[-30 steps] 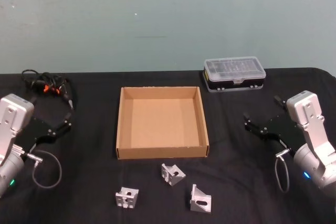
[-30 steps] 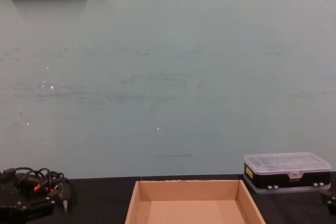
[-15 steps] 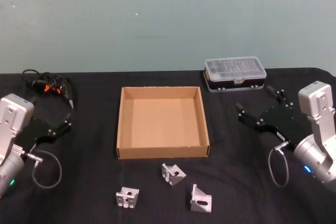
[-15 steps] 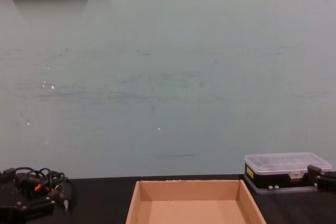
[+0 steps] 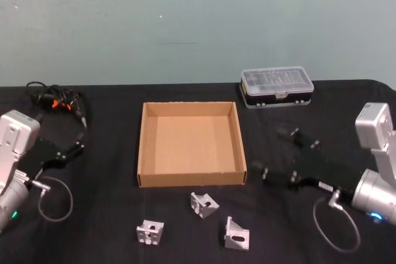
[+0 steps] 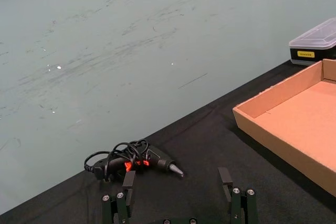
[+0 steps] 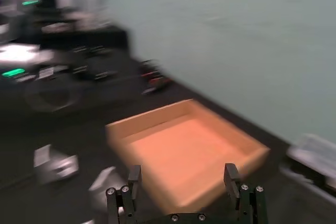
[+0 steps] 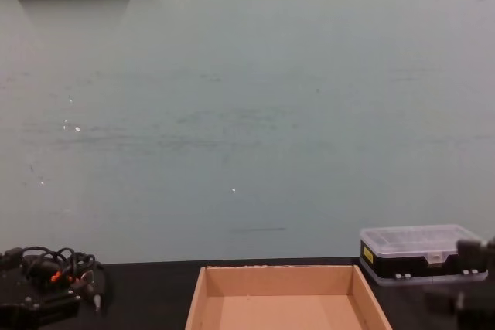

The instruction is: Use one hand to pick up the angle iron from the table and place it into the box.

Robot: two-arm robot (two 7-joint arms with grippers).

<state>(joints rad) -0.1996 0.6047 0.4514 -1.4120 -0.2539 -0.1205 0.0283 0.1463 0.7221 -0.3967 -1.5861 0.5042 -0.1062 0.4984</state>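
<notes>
Black tabletop (image 5: 111, 214): flat, bears everything listed below.
Brown cardboard box (image 5: 192, 178): shallow, low-walled, mid-table; nothing inside.
Light-grey metal angle irons: three small L-shaped brackets on the table in front of the box, all outside it.
Middle angle iron (image 5: 204, 204): just beside the box's near wall.
Left angle iron (image 5: 150, 233): nearer the robot, well apart from both grippers.
Right angle iron (image 5: 236, 235): nearer the robot, below and left of the right claw in the head view.
Right gripper (image 5: 276, 153): black two-fingered claw on a silver-grey arm, over the table just right of the box's near right corner. Fingers spread wide, nothing between them. Faces across the box with brackets off to one side in its wrist view, which is blurred.
Left gripper (image 6: 177, 174): parked near the left table edge, fingers spread, empty, aimed toward the tangled black cable bundle with orange-red marks (image 5: 54, 99).
Black organiser case with clear lid (image 5: 276, 86): behind the box to the right, not part of the job.
Progress: none of the transfer complete; no bracket gripped or lifted. Judged as the approach stage, right arm working.
Left to do: lower over one bracket, pinch, lift, carry over the wall, release inside.
Target bracket: cannot tell; middle and right ones lie closest to the claw.
</notes>
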